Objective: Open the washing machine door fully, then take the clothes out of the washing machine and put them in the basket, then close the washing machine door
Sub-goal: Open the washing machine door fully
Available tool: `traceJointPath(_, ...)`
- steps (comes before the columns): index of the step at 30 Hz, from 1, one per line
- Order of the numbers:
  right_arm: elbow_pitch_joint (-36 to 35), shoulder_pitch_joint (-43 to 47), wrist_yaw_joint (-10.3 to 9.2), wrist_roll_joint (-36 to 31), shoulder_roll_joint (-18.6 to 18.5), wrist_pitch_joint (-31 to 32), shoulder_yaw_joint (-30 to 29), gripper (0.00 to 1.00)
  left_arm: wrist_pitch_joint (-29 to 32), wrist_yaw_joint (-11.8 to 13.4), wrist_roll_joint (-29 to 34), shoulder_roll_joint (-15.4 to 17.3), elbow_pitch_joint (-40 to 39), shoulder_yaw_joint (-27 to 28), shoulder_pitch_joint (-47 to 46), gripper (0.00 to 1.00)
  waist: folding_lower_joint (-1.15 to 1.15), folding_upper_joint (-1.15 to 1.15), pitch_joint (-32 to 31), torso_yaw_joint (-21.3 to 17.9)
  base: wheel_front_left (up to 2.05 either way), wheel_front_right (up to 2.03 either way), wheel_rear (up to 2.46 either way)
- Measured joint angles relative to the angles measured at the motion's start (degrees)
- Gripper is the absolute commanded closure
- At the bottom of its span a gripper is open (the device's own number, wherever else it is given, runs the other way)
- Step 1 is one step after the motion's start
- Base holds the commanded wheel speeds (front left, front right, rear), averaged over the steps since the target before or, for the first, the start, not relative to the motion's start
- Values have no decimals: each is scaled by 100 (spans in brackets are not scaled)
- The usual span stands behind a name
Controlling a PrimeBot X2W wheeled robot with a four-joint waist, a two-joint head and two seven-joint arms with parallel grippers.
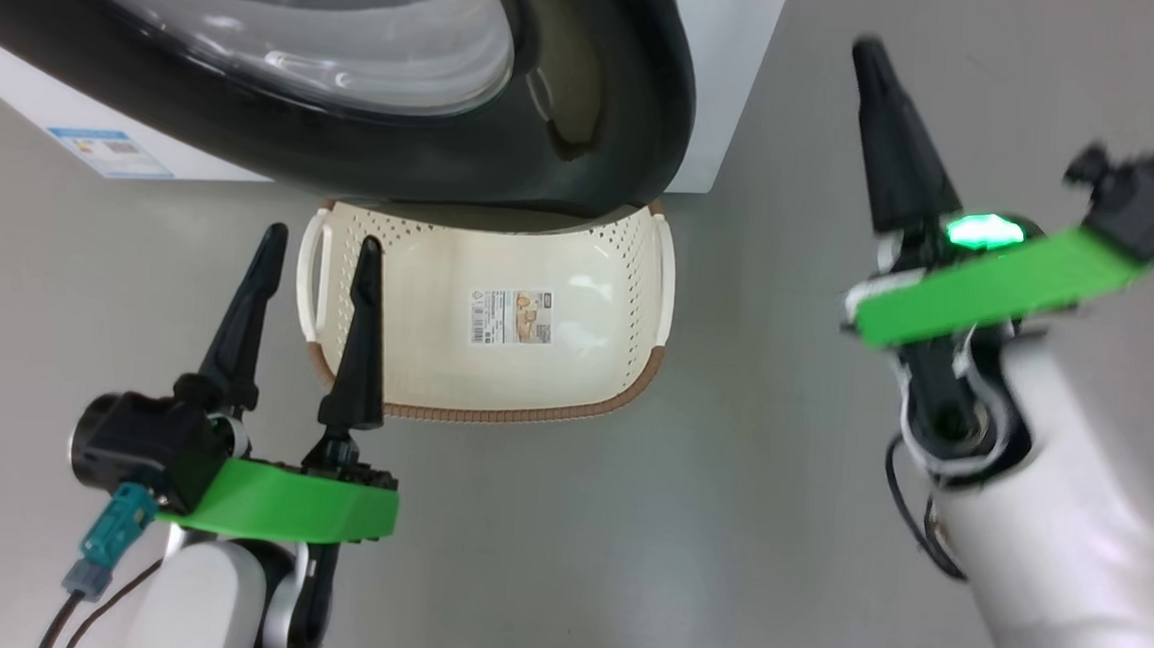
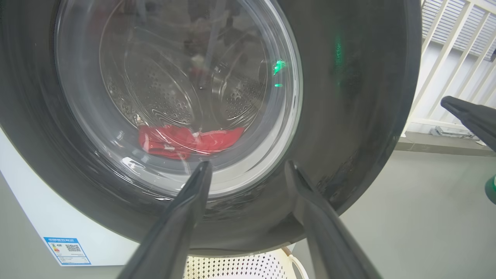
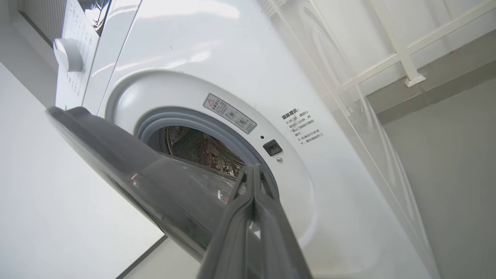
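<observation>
The washing machine door [image 1: 590, 114], black-rimmed with a bulging glass bowl, stands partly open from the white washing machine [image 3: 232, 58]. Its grey seal [image 3: 186, 116] and steel drum [image 3: 197, 149] show past the door's edge [image 3: 128, 166]. Red clothes [image 2: 186, 139] lie low in the drum, seen through the glass. The cream basket [image 1: 581, 264] sits on the floor under the door, with nothing in it. My left gripper [image 1: 324, 238] is open in front of the door [image 2: 348, 97], over the basket's left side. My right gripper [image 1: 866, 46] is shut on nothing, to the right of the door and apart from it; its tips [image 3: 254, 166] point toward the door opening.
Grey floor [image 1: 707, 492] spreads around the basket and to the right of the machine. A white railing [image 2: 445, 58] stands behind on the right. A blue label [image 2: 68, 250] sits low on the machine's front, and a round knob [image 3: 68, 54] on its panel.
</observation>
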Motion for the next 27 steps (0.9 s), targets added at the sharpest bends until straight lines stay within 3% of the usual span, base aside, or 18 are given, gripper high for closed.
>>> traceJointPath(9,397,-957,-1,2998,-68,1518,-216,100,0,42,-9,1,-30,-96,-82,0,0,0,170,143,0,0,0)
traceJointPath(13,788,-1304,-1,3952,-107,2479,-407,100,0,42,-9,0,-22,-122,-134,0,0,0,208,226,0,0,0)
traceJointPath(14,1071,-1460,-1,4398,-116,3016,-450,100,0,42,-10,-1,-14,-136,-135,0,0,0,210,265,0,0,0)
traceJointPath(21,1942,-2034,-1,5343,-163,4569,-371,100,0,42,-10,0,11,-180,-137,0,0,0,202,385,0,0,0)
traceJointPath(27,2350,-2437,-1,5488,-242,5222,-78,100,0,42,0,0,97,-168,-152,0,0,0,237,464,0,0,0)
